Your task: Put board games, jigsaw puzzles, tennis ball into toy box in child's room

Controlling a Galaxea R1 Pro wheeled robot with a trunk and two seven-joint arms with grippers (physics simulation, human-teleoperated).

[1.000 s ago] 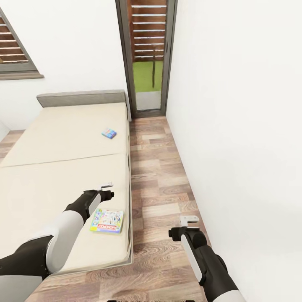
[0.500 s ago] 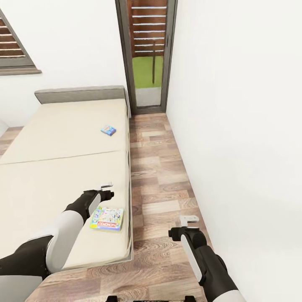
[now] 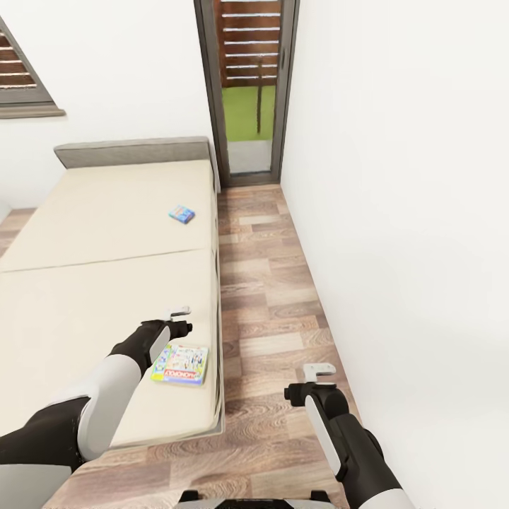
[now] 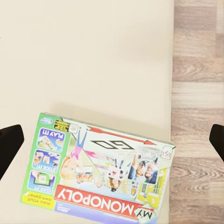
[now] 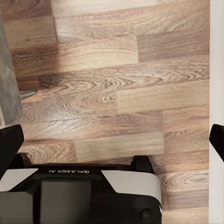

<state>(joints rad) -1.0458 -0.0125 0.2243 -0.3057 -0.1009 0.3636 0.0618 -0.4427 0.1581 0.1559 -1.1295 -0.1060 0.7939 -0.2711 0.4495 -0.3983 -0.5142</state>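
- Hovering my left gripper (image 3: 181, 319) above the bed (image 3: 85, 233), I have the Monopoly board game (image 3: 180, 364) just below it, lying flat near the bed's floor-side edge, towards the foot.
- Its fingers are spread wide and empty; in the left wrist view the two dark tips (image 4: 9, 147) sit at either side of the frame, with the box (image 4: 98, 175) between them and a little off-centre.
- My right gripper (image 3: 319, 369) hangs over the wood floor (image 3: 268, 283) beside the bed, fingers likewise apart and holding nothing; its wrist view looks down on planks and my own base (image 5: 79, 186).
- I judge the step in hand to be the first pick from the bed. Next I need to bring the left gripper down and line its fingers up across the box's narrower side before closing.
- The second board game, a small blue box (image 3: 182, 213), lies farther up the mattress, nearer the headboard (image 3: 131, 152) and close to the same edge, well apart from the first.
- No toy box is visible from here, so I cannot say what it holds.
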